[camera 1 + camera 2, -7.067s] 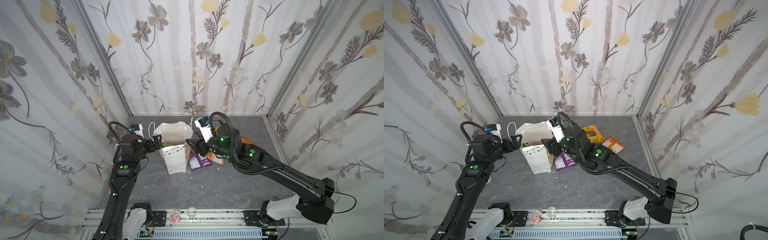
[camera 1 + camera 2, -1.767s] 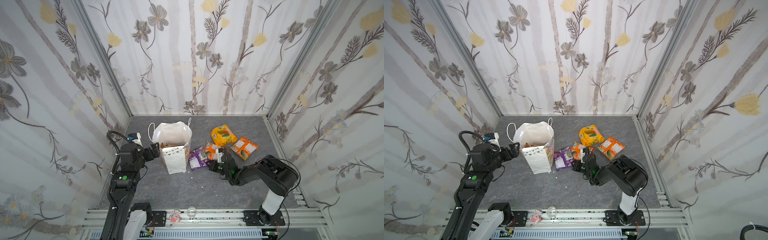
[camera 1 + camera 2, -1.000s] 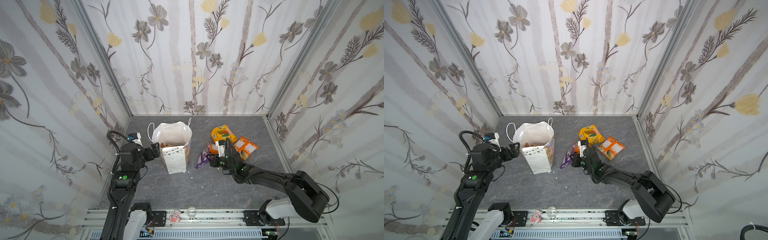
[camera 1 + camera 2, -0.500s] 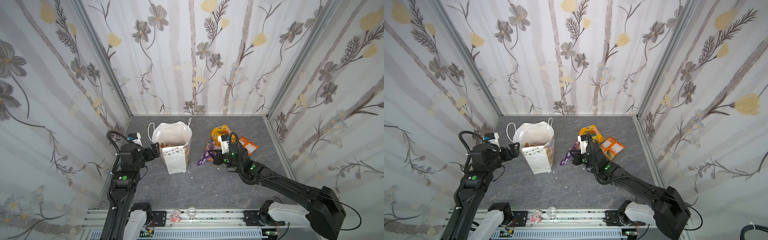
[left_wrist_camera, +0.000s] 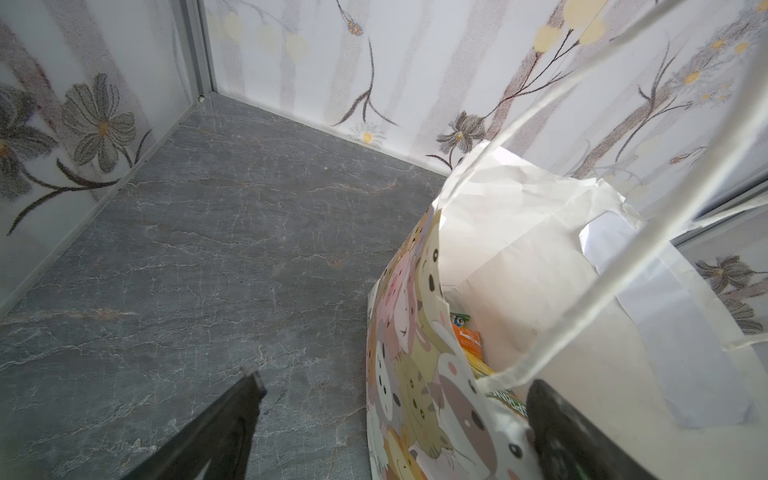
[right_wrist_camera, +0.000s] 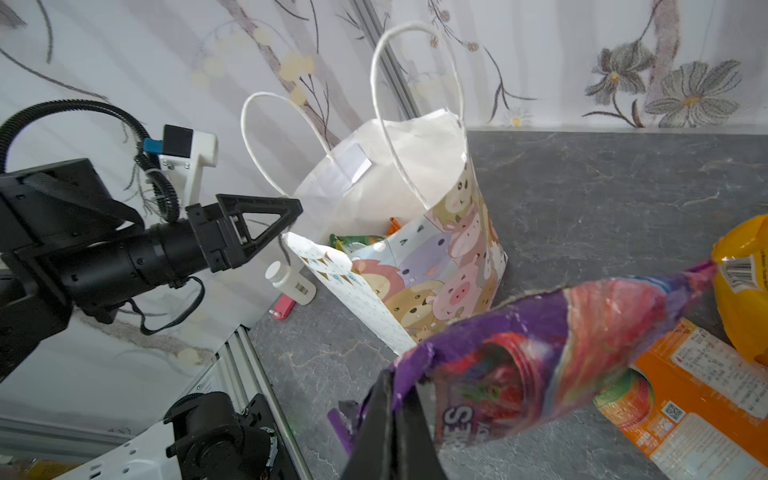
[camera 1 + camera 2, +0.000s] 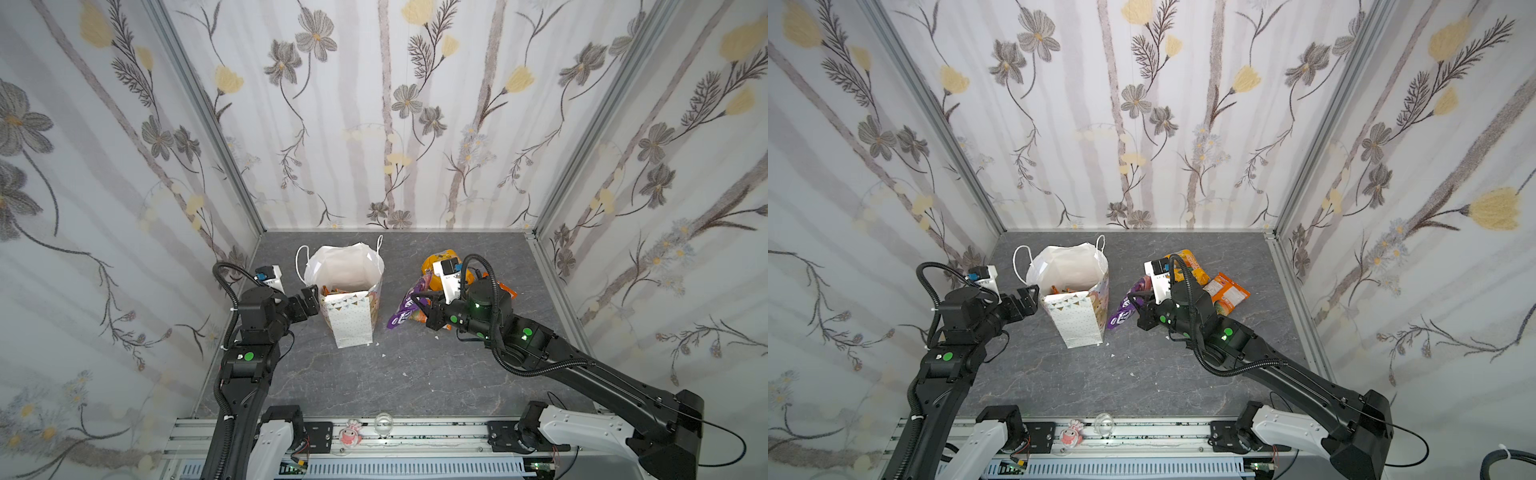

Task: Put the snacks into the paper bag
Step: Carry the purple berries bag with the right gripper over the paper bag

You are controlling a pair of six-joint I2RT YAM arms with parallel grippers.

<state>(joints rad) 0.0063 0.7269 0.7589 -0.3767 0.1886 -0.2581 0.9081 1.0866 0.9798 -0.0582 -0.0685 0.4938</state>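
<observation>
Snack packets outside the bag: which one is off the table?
The purple packet: it hangs pinched in the right gripper, while the flat orange packet and the puffy yellow packet lie on the tabletop.

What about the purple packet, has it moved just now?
Yes, upward: the purple packet lay flat beside the paper bag; now the right gripper holds it off the table.

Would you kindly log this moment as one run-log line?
right gripper: shut on purple packet | left gripper: open, astride paper bag rim | orange packet: on table
</observation>
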